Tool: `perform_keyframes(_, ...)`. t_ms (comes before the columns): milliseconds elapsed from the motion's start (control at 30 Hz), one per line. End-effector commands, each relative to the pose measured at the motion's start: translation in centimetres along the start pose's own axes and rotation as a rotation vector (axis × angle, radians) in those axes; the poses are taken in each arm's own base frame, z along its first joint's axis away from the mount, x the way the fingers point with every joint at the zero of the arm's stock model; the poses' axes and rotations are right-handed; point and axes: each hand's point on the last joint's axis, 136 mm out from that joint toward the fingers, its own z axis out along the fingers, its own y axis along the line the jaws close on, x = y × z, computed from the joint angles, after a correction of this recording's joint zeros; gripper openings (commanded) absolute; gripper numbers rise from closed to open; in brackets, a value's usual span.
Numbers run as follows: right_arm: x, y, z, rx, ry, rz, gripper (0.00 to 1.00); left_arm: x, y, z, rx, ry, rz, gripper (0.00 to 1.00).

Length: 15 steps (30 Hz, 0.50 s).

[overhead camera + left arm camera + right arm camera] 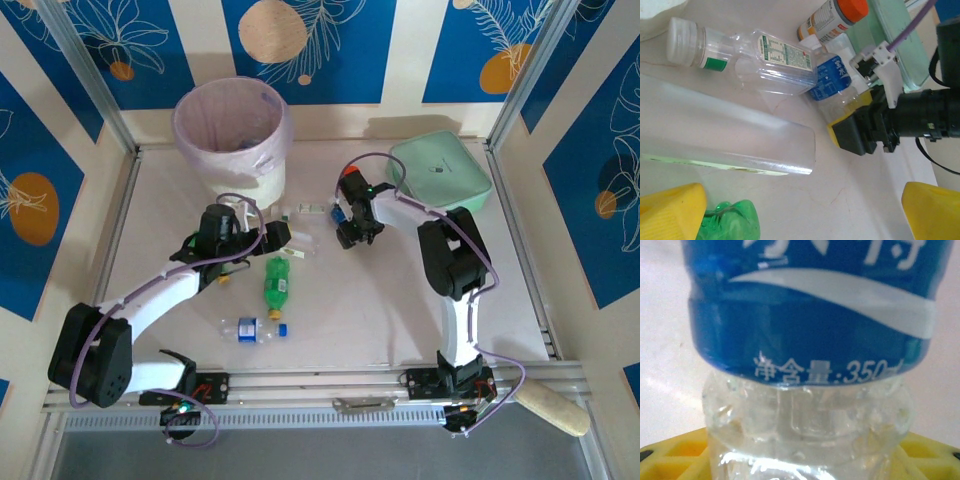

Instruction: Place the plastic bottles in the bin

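Observation:
My right gripper [805, 452] has its yellow fingers [675, 455] pressed on both sides of a clear plastic bottle with a blue-white label [810, 305]. The same gripper [347, 228] and bottle [832, 75] lie at mid-table. My left gripper [800, 215] is open over bare table, and the end of a green bottle [730, 222] shows by its left finger [670, 212]. Ahead of it lie a clear smooth bottle [725, 135] and a clear white-capped bottle [740, 55]. The green bottle [276, 283] and a clear blue-capped one [255, 329] lie near the front. The bin [232, 135], white with a pink liner, stands at the back left.
A mint-green flat case [440, 175] lies at the back right, close behind the right arm. A short white bottle with an orange cap [832, 20] lies beside the blue-labelled bottle. Metal rails [520, 260] edge the table.

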Motion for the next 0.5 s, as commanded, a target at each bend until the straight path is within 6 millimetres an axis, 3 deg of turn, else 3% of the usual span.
perform_keyframes(0, 0.2, 1.5, -2.6, -0.073, -0.080, 0.048, 0.56, -1.3, -1.4, -0.6, -0.001, -0.027, 0.032, 1.00)
perform_keyframes(233, 0.5, 4.7, -7.4, -0.256, -0.230, 0.130, 0.53, -2.2, -3.6, -0.4, 0.064, -0.046, 0.015, 1.00)
perform_keyframes(467, -1.0, 8.7, -12.2, -0.479, -0.387, 0.196, 0.53, -3.8, -6.1, -1.2, 0.125, -0.097, -0.017, 1.00)
